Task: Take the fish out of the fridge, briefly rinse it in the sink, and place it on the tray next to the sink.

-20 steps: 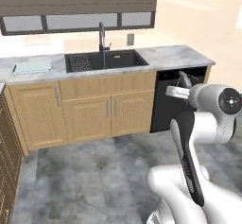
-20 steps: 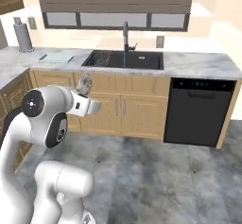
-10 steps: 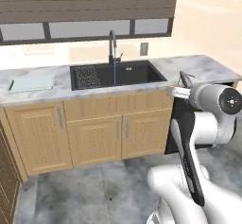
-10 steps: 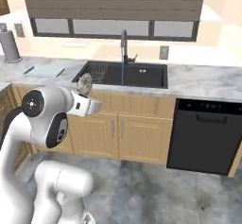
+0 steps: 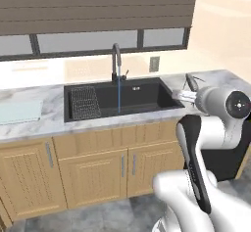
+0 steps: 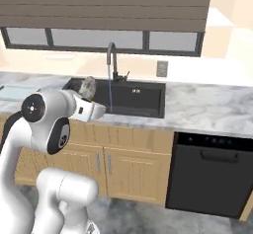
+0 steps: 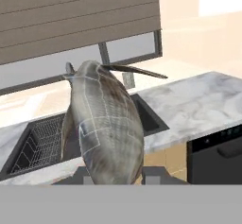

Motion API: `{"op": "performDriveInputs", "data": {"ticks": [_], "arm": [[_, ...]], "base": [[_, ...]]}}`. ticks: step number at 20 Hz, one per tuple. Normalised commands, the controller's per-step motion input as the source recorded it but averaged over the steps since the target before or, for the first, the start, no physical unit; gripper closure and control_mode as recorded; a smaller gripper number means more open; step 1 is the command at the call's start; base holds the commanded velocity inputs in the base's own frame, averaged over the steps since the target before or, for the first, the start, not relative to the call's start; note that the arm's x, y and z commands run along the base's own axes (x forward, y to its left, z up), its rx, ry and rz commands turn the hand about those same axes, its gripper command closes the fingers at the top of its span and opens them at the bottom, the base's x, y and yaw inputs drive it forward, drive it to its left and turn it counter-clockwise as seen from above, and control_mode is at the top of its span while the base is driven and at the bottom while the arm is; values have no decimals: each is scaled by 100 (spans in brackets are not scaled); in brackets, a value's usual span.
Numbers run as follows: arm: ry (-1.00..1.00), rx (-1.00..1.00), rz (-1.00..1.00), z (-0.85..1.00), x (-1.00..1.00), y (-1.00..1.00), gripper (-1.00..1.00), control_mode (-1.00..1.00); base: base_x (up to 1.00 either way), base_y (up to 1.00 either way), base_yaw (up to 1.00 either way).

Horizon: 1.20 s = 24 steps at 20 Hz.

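Fish (image 7: 106,126) held between the gripper (image 7: 116,176) fingers, jaws closed narrow on its lower body; it stands up from the fingertips, head end away from the hand. In the right base view the fish (image 6: 88,87) sits at the gripper (image 6: 94,102), in front of the left part of the sink (image 6: 148,110), above the counter edge. Thin stream of water runs from the faucet (image 5: 116,59) into the basin. Wire rack (image 5: 84,103) lies in the basin's left part. Tray (image 5: 19,111) rests on the counter left of the sink (image 5: 147,95), well apart from the fish.
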Motion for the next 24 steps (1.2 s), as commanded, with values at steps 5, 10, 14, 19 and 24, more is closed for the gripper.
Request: {"op": "performDriveInputs", "data": {"ticks": [5,10,14,19,24], "arm": [[0,0,0,0,0,0,100,100],[0,0,0,0,0,0,100,100],[0,0,0,0,0,0,100,100],[0,0,0,0,0,0,100,100],[24,1,2,-9,15,-6,100,-100]], "base": [[79,-35,1],[78,-6,-2],[69,-5,0],[12,-2,0],[0,0,0]]}}
